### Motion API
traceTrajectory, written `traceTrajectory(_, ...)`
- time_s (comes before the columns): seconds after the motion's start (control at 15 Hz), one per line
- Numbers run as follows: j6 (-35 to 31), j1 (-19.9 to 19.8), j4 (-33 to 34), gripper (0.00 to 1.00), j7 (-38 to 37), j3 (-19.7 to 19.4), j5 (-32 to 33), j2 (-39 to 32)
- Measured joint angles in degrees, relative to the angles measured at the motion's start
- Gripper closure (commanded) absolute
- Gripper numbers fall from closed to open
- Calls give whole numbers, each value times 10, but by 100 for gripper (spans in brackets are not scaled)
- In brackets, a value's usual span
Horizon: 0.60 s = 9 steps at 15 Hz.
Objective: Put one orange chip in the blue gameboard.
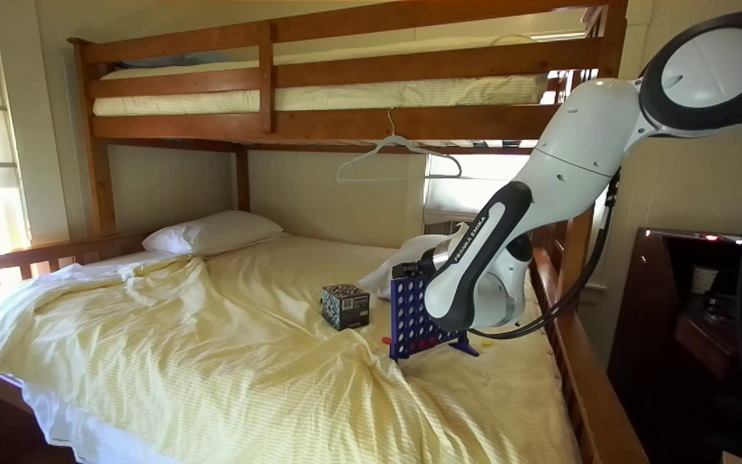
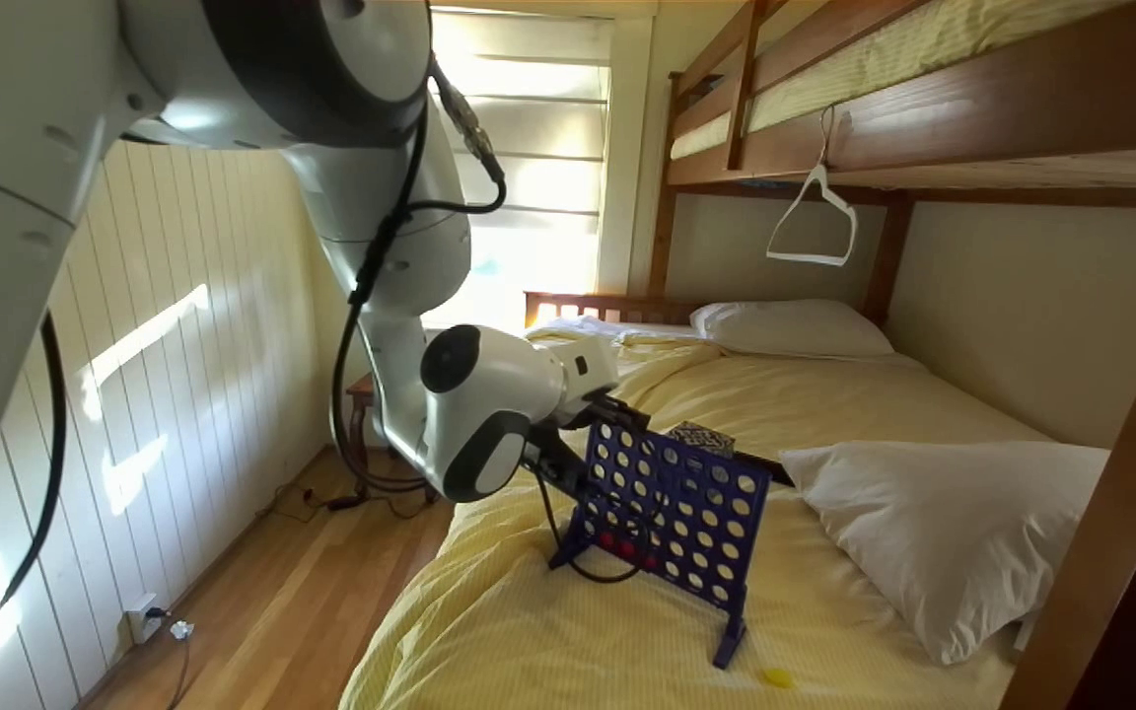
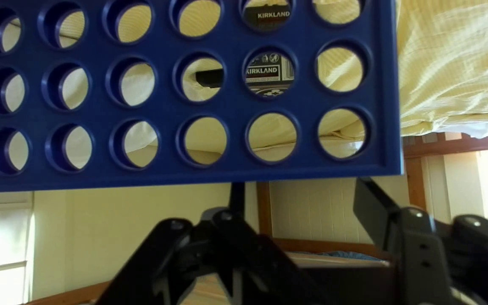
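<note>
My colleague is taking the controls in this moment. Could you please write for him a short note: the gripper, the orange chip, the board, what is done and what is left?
Gripper: open at the top edge of the board, near a corner; no chip visible between its fingers.
Board: upright on the bed.
Orange chip: on the bed beside the board.
Done: red chips seem to sit in the lowest row; I cannot tell whether this job's chip is among them.
Left: if not, probably pick up the orange chip and drop it in from the top.
</note>
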<state>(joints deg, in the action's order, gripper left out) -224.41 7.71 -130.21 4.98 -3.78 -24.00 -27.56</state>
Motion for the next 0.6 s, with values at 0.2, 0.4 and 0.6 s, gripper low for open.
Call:
traceTrajectory(0.2, 0, 4, 0, 0, 0, 1, 0, 0)
traceTrajectory(0.4, 3, 3, -1, 0, -3, 0, 0, 2)
traceTrajectory(0.6, 4, -3, -2, 0, -9, -2, 0, 12)
